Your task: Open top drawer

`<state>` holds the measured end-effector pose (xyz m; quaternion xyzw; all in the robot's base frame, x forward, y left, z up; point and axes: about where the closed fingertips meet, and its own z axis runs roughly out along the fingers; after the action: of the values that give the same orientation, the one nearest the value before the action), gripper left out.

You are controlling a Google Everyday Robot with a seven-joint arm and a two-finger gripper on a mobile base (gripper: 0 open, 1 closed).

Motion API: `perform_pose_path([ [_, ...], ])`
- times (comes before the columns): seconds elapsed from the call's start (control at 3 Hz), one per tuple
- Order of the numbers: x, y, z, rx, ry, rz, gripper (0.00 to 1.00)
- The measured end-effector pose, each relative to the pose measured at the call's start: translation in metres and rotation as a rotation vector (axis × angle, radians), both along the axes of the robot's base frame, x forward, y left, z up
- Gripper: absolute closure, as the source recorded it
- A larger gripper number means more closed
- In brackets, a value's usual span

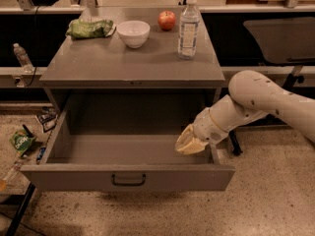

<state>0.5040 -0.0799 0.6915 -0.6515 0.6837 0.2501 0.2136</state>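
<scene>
The top drawer (74,178) is a wide grey metal drawer with a small dark bar handle (128,180) at the centre of its flat front. It stands pulled far out from under the grey cabinet top (98,68), and its inside looks empty. My gripper (189,144) hangs at the end of the white arm (266,97), inside the drawer at its right side, just behind the front panel. The lower drawer is hidden under the open one.
On the cabinet top stand a white bowl (134,32), a red apple (167,19), a clear water bottle (188,27) and a green bag (90,28). Snack packets (20,141) and a bottle (21,56) lie at the left. A dark chair (280,38) stands at the right.
</scene>
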Motion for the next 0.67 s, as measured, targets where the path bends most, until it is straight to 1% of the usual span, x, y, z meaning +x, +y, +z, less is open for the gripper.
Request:
perform_pose_path([
  [0.33, 0.020, -0.016, 0.067, 0.035, -0.178, -0.057, 1.00],
  [0.67, 0.029, -0.027, 0.116, 0.104, -0.255, -0.110, 1.00],
])
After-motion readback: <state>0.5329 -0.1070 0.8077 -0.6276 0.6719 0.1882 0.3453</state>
